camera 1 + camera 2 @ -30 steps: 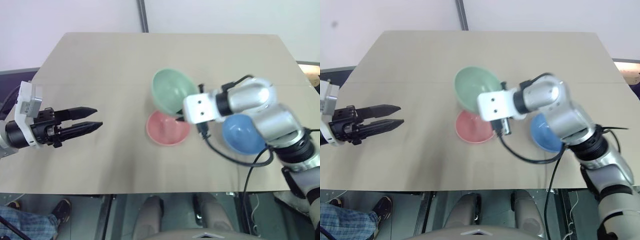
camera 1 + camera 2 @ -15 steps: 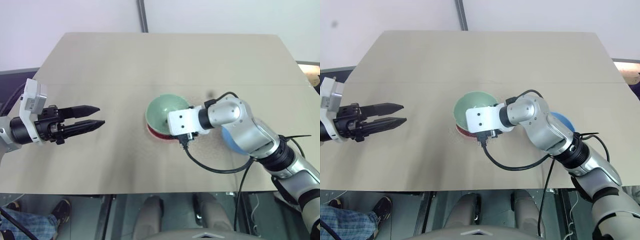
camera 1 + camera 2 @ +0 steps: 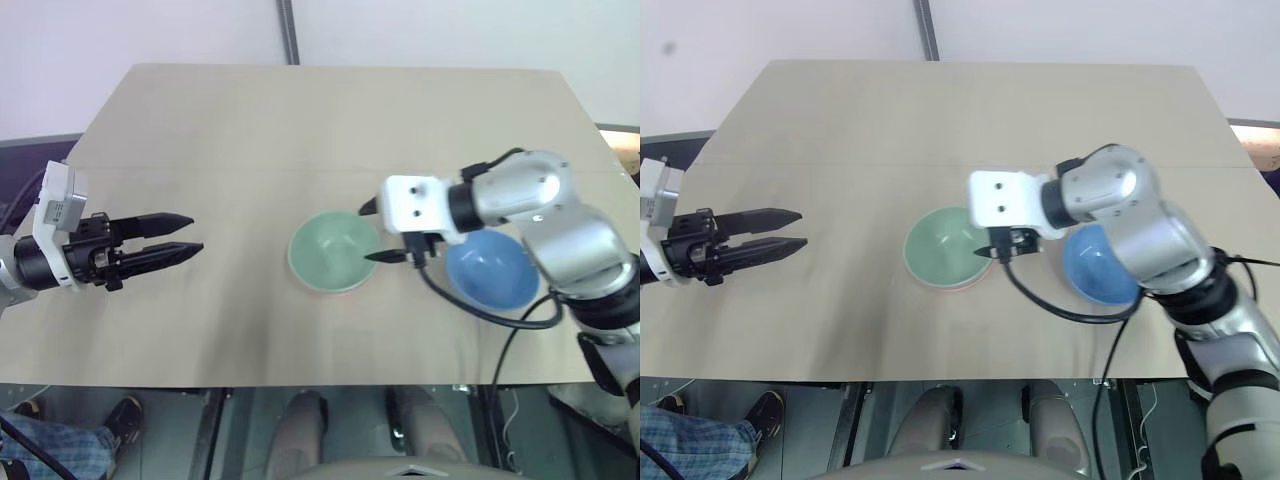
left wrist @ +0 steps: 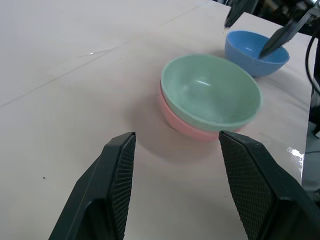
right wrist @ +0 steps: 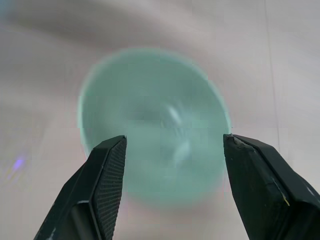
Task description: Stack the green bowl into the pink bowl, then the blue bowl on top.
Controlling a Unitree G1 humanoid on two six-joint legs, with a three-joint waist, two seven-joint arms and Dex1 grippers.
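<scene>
- At table (image 3: 200,120) centre: green bowl (image 3: 329,249) nested upright in pink bowl (image 4: 186,125), pink rim just showing beneath.
- Right of green bowl, just beside: blue bowl (image 3: 489,272), upright, apart from the stack.
- Between green and blue bowls: right gripper (image 3: 375,232), jaws spread wide, empty, above green bowl's right rim.
- Well left of green bowl: left gripper (image 3: 185,235), jaws parted, empty, pointing toward the stack.

Beige table (image 3: 250,110) against pale wall (image 3: 130,30), dark floor below.
</scene>
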